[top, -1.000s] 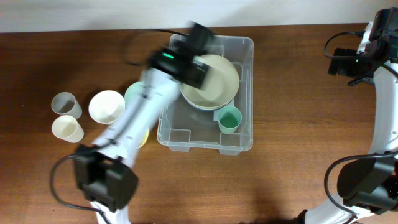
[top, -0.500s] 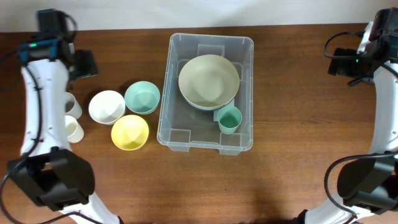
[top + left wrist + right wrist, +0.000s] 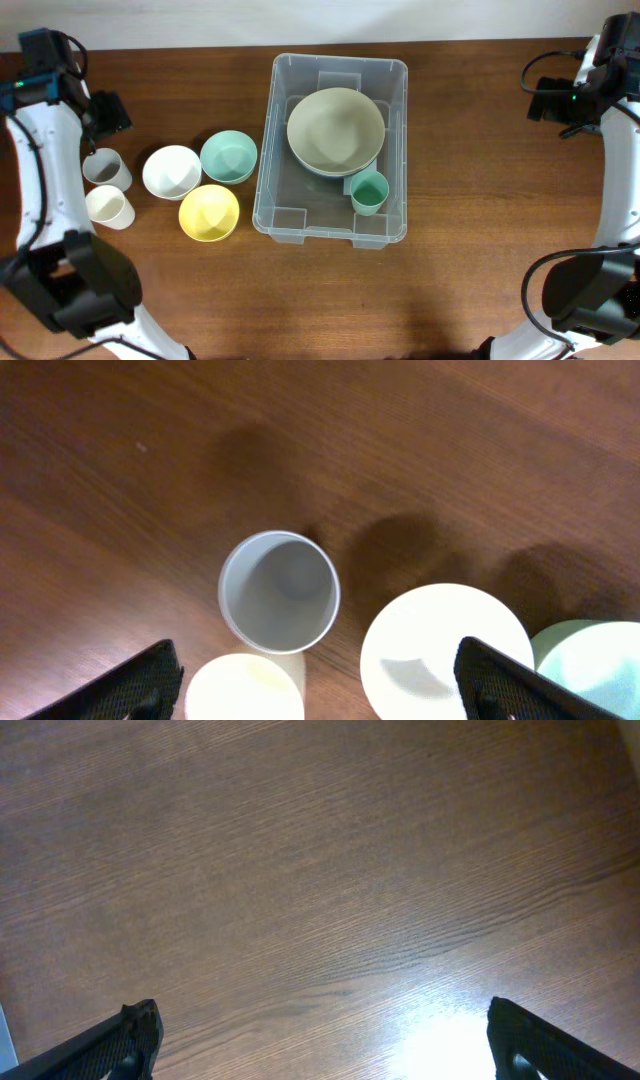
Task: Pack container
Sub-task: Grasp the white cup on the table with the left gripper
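On the table (image 3: 480,200) the container (image 3: 340,63) stands in the middle, a little toward the far edge, with its opening up. The biggest change is at the left arm (image 3: 30,180): one second ago it was reaching over the container, at the large beige bowl (image 3: 335,128). Now it is at the far left of the table, and the bowl lies inside the container next to the green cup (image 3: 368,192).

We judge this placing as finished and the next pick as beginning. Three bowls are waiting outside, teal (image 3: 229,157), white (image 3: 171,172) and yellow (image 3: 209,212).

The left jaws are spread wide and hold nothing. In the wrist view they hang above the grey cup (image 3: 279,592), with the cream cup (image 3: 245,688) just beside it. The right arm (image 3: 618,190) has not moved, and its jaws are spread over bare wood.
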You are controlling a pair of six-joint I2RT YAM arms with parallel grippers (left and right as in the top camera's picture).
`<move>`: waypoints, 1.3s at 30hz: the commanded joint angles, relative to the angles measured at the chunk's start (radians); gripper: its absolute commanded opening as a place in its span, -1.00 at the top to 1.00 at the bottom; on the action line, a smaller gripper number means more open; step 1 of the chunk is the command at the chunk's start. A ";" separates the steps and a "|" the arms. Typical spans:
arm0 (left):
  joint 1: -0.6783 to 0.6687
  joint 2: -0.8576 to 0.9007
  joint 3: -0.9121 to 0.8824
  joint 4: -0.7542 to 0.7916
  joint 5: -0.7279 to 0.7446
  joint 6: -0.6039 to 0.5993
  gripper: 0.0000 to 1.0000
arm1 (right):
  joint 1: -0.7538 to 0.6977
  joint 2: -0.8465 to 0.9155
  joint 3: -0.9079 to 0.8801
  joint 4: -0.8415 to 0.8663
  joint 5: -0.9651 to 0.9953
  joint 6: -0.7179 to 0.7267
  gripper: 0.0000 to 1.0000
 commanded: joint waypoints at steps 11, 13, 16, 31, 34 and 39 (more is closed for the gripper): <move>0.003 0.186 -0.027 0.037 0.026 -0.005 -0.43 | -0.005 -0.013 0.014 0.000 -0.006 0.010 -0.98; 0.003 0.196 -0.027 0.039 0.026 -0.005 -0.35 | -0.005 -0.013 0.014 0.000 -0.006 0.010 -0.98; 0.003 0.217 -0.027 0.050 0.026 -0.005 -0.34 | -0.005 -0.013 0.014 0.000 -0.006 0.010 -0.98; 0.003 0.257 -0.029 0.056 0.026 -0.005 0.59 | -0.005 -0.013 0.014 0.000 -0.006 0.010 -0.98; 0.003 0.257 -0.029 0.053 0.026 -0.005 0.84 | -0.005 -0.013 0.014 0.000 -0.006 0.010 -0.98; 0.003 0.257 -0.028 0.054 0.026 -0.005 0.99 | -0.005 -0.013 0.014 0.000 -0.006 0.010 -0.98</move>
